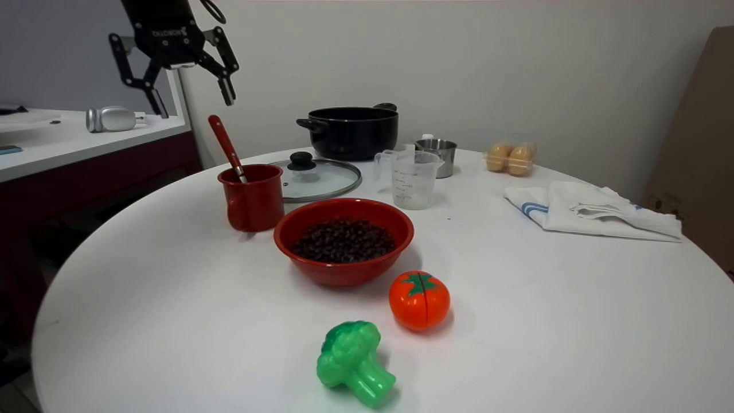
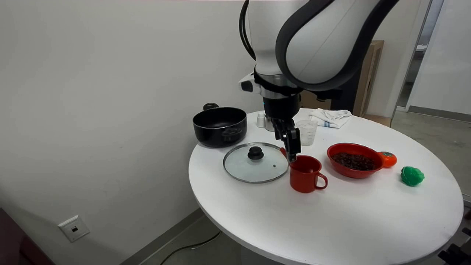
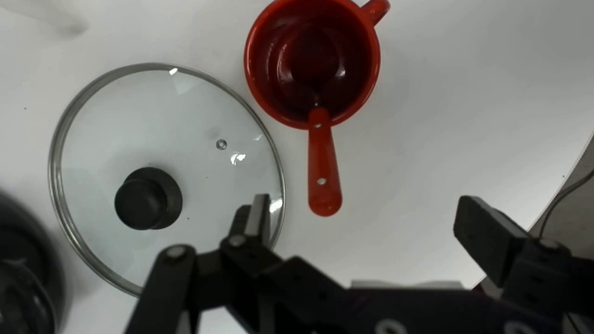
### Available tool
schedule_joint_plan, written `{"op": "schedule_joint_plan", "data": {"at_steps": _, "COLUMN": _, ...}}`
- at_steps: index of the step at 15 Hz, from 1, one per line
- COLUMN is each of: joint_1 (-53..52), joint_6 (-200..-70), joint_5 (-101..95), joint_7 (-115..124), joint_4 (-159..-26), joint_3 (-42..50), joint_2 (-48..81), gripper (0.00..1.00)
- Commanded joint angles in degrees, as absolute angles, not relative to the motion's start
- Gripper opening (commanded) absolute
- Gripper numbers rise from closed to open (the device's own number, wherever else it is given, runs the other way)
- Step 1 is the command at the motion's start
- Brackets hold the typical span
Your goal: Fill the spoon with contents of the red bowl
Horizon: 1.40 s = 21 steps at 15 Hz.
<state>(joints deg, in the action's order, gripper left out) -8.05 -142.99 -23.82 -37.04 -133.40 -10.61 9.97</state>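
The spoon [image 1: 225,144] leans in the red mug [image 1: 255,203]. Its red handle sticks up past the rim, and its bowl end is hidden inside the mug. In the wrist view the spoon handle [image 3: 323,162] points down toward the gripper from the mug [image 3: 253,69]. The red bowl [image 1: 344,274] stands beside the mug and holds the contents [image 1: 344,241], a heap of dark bean-like pieces. The bowl [image 2: 342,170] also shows in an exterior view. My gripper [image 1: 194,104] is open and empty, above the spoon's handle end. In the wrist view the gripper [image 3: 364,208] has its fingers wide apart.
A glass lid [image 1: 321,178] lies behind the mug, with a black pot [image 1: 355,135] beyond it. A clear measuring cup [image 1: 416,180] and a steel cup [image 1: 444,155] stand behind the bowl. A toy tomato [image 1: 419,301], toy broccoli [image 1: 352,361], eggs [image 1: 510,159] and towel [image 1: 596,212] lie around.
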Motion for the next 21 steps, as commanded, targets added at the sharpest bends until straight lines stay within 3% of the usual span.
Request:
{"op": "schedule_joint_plan", "data": {"at_steps": 1, "joint_1": -8.1, "joint_6": -143.8, "joint_5": -23.9, "joint_7": -38.4, "joint_4": -131.7, "joint_3": -10.5, "joint_2": 12.1, "gripper": 1.00}}
{"op": "schedule_joint_plan", "data": {"at_steps": 2, "joint_1": -8.1, "joint_6": -143.8, "joint_5": -23.9, "joint_7": -38.5, "joint_4": -131.5, "joint_3": -10.6, "joint_2": 12.4, "gripper": 1.00}}
{"op": "schedule_joint_plan", "data": {"at_steps": 3, "joint_1": -8.2, "joint_6": -143.7, "joint_5": -23.9, "joint_7": -38.4, "joint_4": -131.2, "joint_3": -10.6, "joint_2": 12.9, "gripper": 0.75}}
{"op": "schedule_joint_plan", "data": {"at_steps": 6, "joint_1": -8.1, "joint_6": -143.7, "joint_5": -24.0, "joint_7": -38.7, "joint_4": -130.6, "joint_3": -10.6, "joint_2": 13.7, "gripper": 0.60}}
{"op": "schedule_joint_plan", "data": {"at_steps": 11, "joint_1": -7.8, "joint_6": -143.6, "joint_5": -23.7, "joint_7": -39.2, "joint_4": -129.7, "joint_3": -10.6, "joint_2": 14.6, "gripper": 0.19}}
{"op": "schedule_joint_plan", "data": {"at_steps": 14, "joint_1": -7.6, "joint_6": -143.4, "joint_5": -23.7, "joint_7": -39.5, "joint_4": -129.5, "joint_3": -10.4, "joint_2": 14.7, "gripper": 0.01}}
{"op": "schedule_joint_plan", "data": {"at_steps": 15, "joint_1": -7.3, "joint_6": -143.3, "joint_5": -23.3, "joint_7": -40.0, "joint_4": -129.5, "joint_3": -10.5, "joint_2": 14.6, "gripper": 0.06}}
{"op": "schedule_joint_plan", "data": {"at_steps": 16, "joint_1": -7.1, "joint_6": -143.2, "joint_5": -22.9, "joint_7": -40.3, "joint_4": -129.5, "joint_3": -10.4, "joint_2": 14.4, "gripper": 0.42}}
{"op": "schedule_joint_plan", "data": {"at_steps": 18, "joint_1": -6.3, "joint_6": -143.2, "joint_5": -21.7, "joint_7": -41.7, "joint_4": -129.7, "joint_3": -10.5, "joint_2": 14.0, "gripper": 0.40}}
{"op": "schedule_joint_plan", "data": {"at_steps": 21, "joint_1": -5.0, "joint_6": -143.1, "joint_5": -19.5, "joint_7": -44.3, "joint_4": -130.0, "joint_3": -10.6, "joint_2": 13.2, "gripper": 0.59}}
